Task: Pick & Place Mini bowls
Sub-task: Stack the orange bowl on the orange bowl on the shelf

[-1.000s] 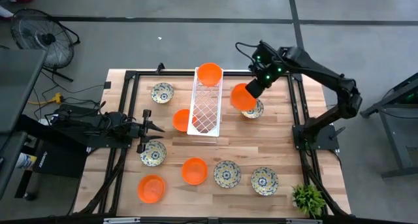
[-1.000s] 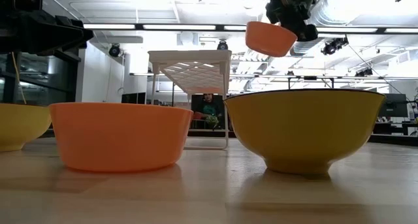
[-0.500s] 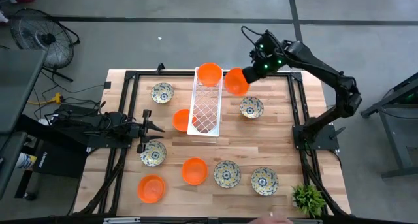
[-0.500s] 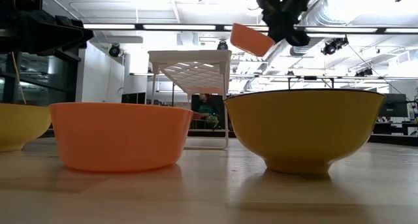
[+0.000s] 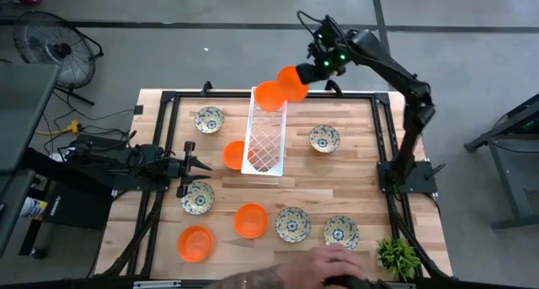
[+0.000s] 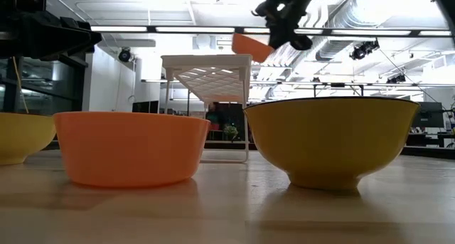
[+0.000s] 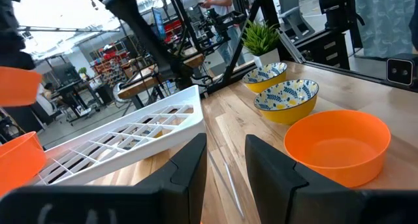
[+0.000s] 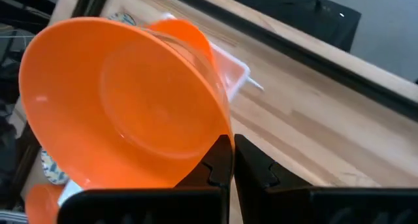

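Gripping the rim of a plain orange bowl (image 5: 292,81), the right pincer (image 5: 313,70) hangs in the air above the far end of the white lattice tray (image 5: 265,137). Its two fingers are pressed nearly together on the bowl's wall, as the right wrist view shows, where the carried bowl (image 8: 124,103) is tilted with its hollow turned toward the camera. In the low view the same bowl (image 6: 250,46) is tipped, held high just beside the raised tray (image 6: 207,77). A second orange bowl (image 5: 269,95) sits on the tray's far end, overlapping the carried one in the high view.

The left pincer (image 5: 192,165) waits well above the left side of the worktop (image 5: 354,175), its fingers parted and holding nothing. Just beyond it, an orange bowl (image 5: 233,154) rests against the tray's left edge. A floral bowl (image 5: 210,119) stands on the far left of the worktop and another floral bowl (image 5: 324,138) to the right of the tray. Along the near side lie a floral bowl (image 5: 197,197), an orange bowl (image 5: 194,243), an orange bowl (image 5: 251,220), and two floral bowls (image 5: 292,224) (image 5: 341,232) side by side. A small green plant (image 5: 396,257) stands at the near right corner, and a person's hand (image 5: 337,259) shows at the near edge beside it.
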You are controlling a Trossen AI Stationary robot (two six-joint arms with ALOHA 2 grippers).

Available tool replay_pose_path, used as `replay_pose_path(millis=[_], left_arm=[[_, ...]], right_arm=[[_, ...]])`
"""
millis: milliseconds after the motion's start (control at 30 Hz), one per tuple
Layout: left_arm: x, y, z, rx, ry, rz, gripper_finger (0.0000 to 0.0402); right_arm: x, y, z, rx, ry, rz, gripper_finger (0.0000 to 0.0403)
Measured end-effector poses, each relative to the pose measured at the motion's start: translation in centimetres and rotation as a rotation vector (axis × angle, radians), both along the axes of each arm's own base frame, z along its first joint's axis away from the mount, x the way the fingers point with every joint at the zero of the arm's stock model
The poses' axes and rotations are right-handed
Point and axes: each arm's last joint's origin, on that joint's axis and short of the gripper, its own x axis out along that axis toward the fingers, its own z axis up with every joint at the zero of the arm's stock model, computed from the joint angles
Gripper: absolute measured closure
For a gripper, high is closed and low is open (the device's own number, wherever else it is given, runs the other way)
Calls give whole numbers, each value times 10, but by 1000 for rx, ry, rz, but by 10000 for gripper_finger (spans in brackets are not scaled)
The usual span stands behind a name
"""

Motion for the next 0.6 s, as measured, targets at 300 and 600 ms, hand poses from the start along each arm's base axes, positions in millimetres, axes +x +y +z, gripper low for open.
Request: replay_pose_path(millis=[300,600], left_arm=[[0,0,0,0,0,0,300],[0,2,0,-2,-5,56,300]], right_arm=[[43,-19,-7,21,-30,25,403],[56,-21,-30,104,-47,-27,403]])
